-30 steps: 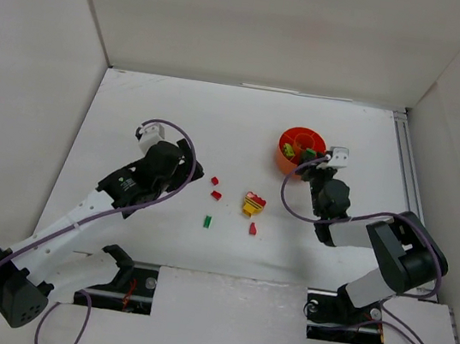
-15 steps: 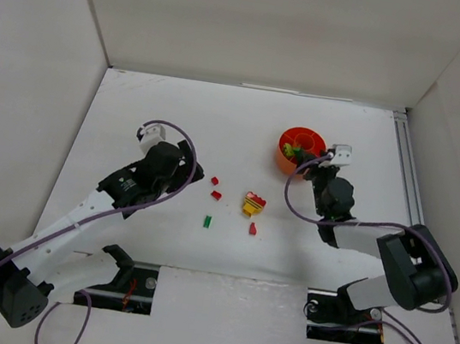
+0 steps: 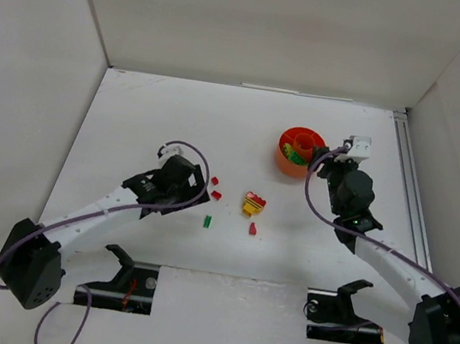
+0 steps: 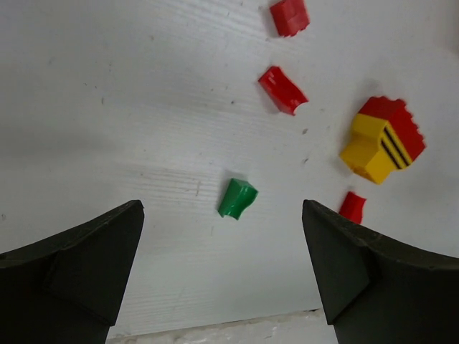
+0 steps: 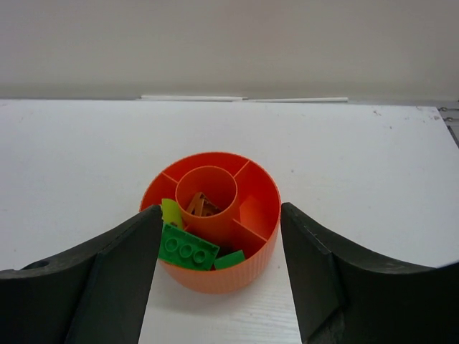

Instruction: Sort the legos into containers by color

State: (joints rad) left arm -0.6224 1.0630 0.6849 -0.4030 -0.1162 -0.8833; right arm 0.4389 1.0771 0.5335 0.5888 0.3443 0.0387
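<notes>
While both gape empty | left gripper [image 4: 222, 205] over small green plastic brick [image 4: 237, 198] | right gripper [image 5: 220, 206] facing round orange plastic bowl [image 5: 215, 276]

The left arm [image 3: 93, 216] is stretched low from its base, forward and to the right, with the wrist bent over. The left gripper [image 4: 221, 208] is pointed steeply downward, and its jaws are held wide apart. The right arm [image 3: 390, 261] is extended forward and inward, with the elbow kept high. The right gripper [image 5: 220, 209] is levelled almost horizontally, facing away from the bases, and its jaws are spread apart.
</notes>
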